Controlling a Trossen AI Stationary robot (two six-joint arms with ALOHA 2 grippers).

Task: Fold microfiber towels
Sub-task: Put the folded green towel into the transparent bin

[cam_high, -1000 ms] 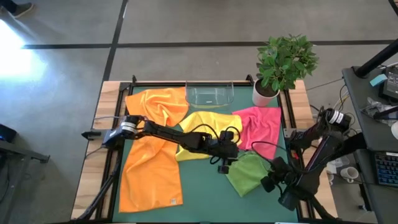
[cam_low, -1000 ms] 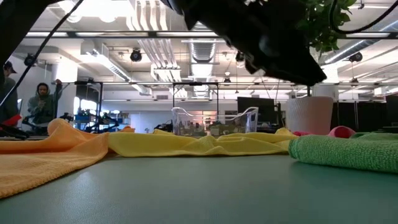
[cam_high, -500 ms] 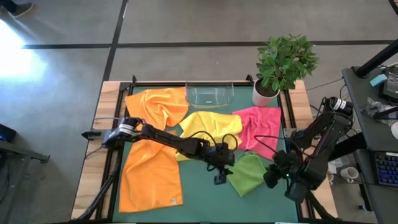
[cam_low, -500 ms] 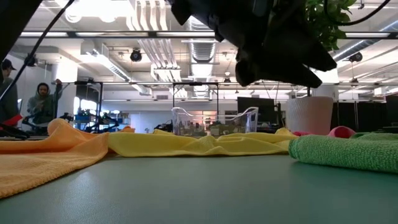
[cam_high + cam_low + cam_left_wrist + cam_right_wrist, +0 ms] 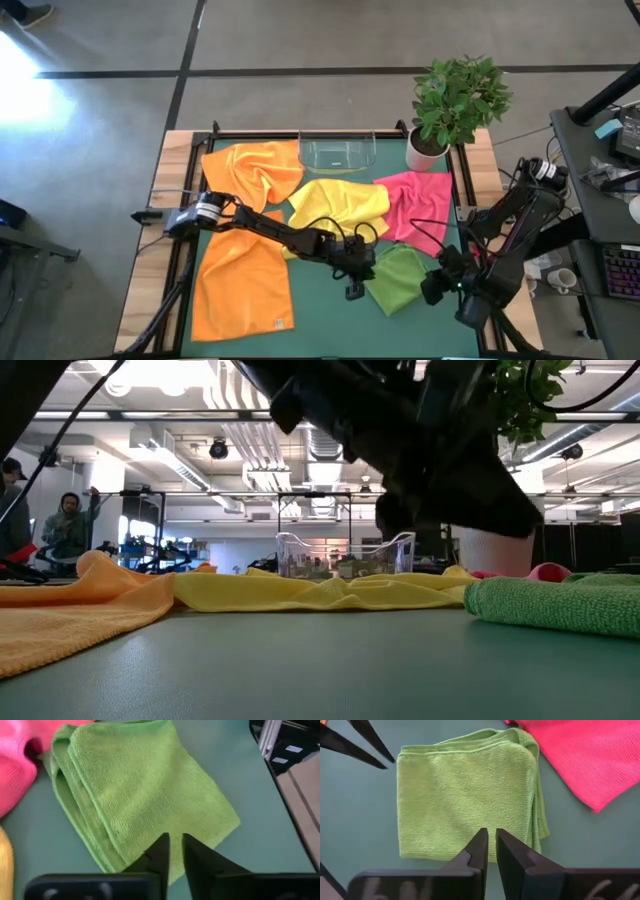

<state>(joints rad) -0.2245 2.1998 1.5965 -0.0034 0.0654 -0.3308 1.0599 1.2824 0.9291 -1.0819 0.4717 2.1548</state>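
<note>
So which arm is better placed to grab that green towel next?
Probably the left. In the high view the left gripper hangs right at the edge of the lime green towel, while the right gripper sits just off its other side, near the table's edge. Both look nearly shut, so it's close.

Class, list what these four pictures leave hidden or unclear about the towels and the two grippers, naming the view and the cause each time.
- Yellow towel: high view, its near edge lies under the left arm.
- Lime green towel: left wrist view, its near corner sits behind the left gripper's fingers.
- Hot pink towel: right wrist view, cut off by the picture's edge.
- Right gripper: low view, its fingers are outside the picture.
</note>
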